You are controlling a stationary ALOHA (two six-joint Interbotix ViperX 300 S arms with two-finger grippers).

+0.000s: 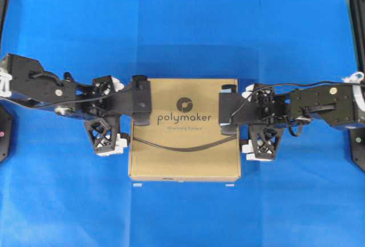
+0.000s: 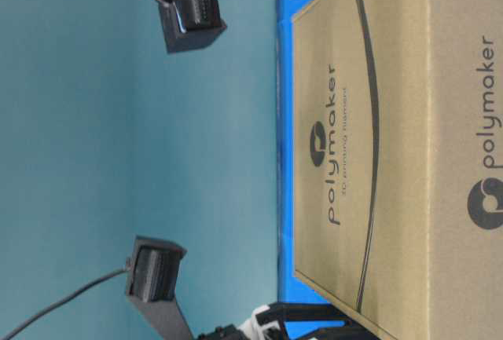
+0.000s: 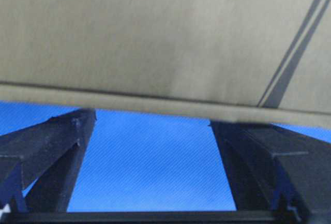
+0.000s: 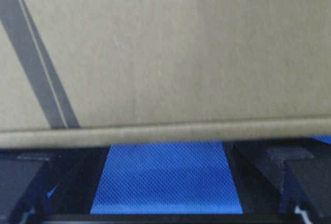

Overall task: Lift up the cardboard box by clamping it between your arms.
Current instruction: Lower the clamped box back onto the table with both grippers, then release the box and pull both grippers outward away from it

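Blue cloth (image 1: 68, 36) covered the whole table beneath me, with a teal wall (image 2: 94, 159) behind it. On that cloth, at the middle of the overhead view, lay the cardboard box (image 1: 183, 144) — flat, brown, nearly square, printed with a dark round logo, the word "polymaker" and a curved dark line.

My left arm (image 1: 40, 81) reached in from the left edge and my right arm (image 1: 325, 104) from the right, so the box sat between them. My left gripper (image 1: 130, 120) stood at the box's left side with its jaws spread wide, holding nothing. From the left wrist view the two black fingers (image 3: 51, 151) straddled a strip of blue cloth, their tips running up to the box's lower edge, which filled the top of that picture.

My right gripper (image 1: 236, 120) mirrored this at the box's right side, likewise wide open and empty. In its wrist view the fingers (image 4: 269, 167) framed the cloth below the cardboard — whether either gripper actually pressed on the box, I could not tell.

From table level, both wrist cameras (image 2: 192, 6) hung in front of the teal wall.
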